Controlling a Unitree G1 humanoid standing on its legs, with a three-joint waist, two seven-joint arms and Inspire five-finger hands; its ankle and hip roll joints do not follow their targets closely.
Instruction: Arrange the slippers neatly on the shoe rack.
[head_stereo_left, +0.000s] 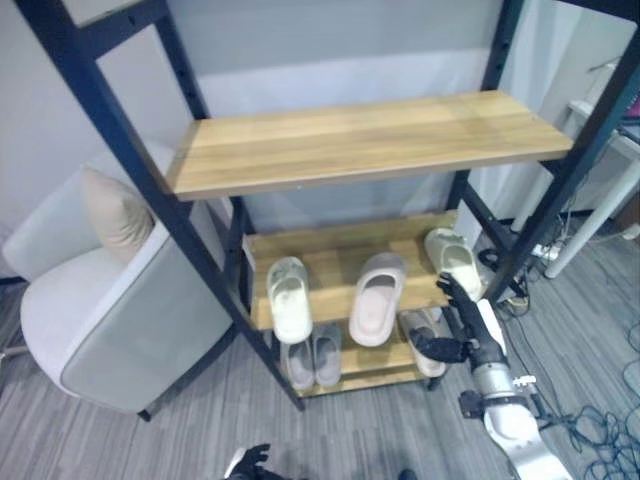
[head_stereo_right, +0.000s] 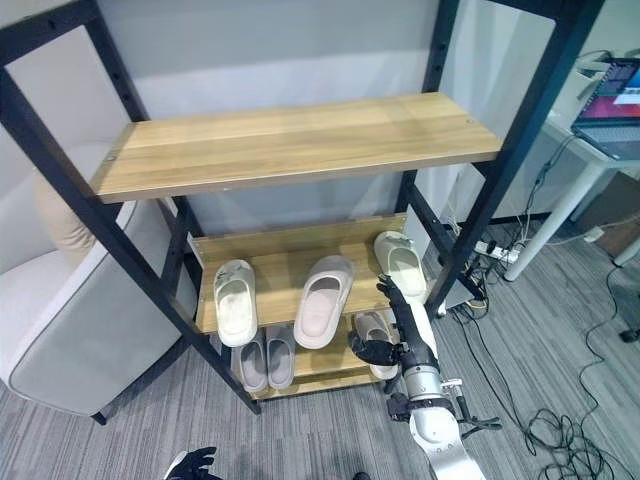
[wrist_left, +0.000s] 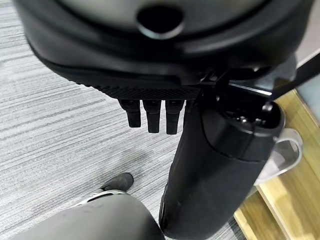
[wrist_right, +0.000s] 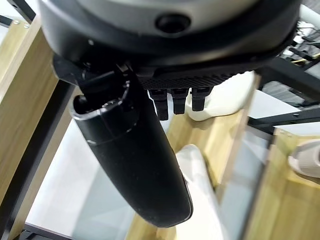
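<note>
My right hand (head_stereo_right: 400, 318) is up at the front right corner of the shoe rack (head_stereo_left: 360, 145), fingers straight and loosely spread, thumb sticking out to the side, nothing in it. The fingertips sit just beside the white slipper (head_stereo_left: 453, 260) at the right end of the middle shelf (head_stereo_left: 330, 255), but from the head cams I honestly can't tell if they're touching it or just hovering in front. In the right wrist view the thumb blocks most of the frame, and past the fingers I get a pale slipper shape and bits of wood, too close to sort out.

Further along the middle shelf there's a beige slipper (head_stereo_left: 377, 297) in the centre, its heel hanging over the front edge, and another white slipper (head_stereo_left: 289, 298) on the left, also poking past the edge. Down on the bottom shelf (head_stereo_left: 370, 368), a grey pair (head_stereo_left: 312, 357) sits side by side under the left one, and a light slipper (head_stereo_right: 377, 338) is half hidden behind my hand and wrist, so I can't make out much of it. The top shelf (head_stereo_left: 370, 140) has nothing but wood.

My left hand (head_stereo_right: 192, 464) just peeks in at the bottom edge of the head views, cut off. In its wrist view the fingers hang short and straight over grey floor (wrist_left: 60, 125), holding nothing.

A white armchair (head_stereo_left: 110, 320) with a cushion (head_stereo_left: 115, 213) sits left of the rack.
</note>
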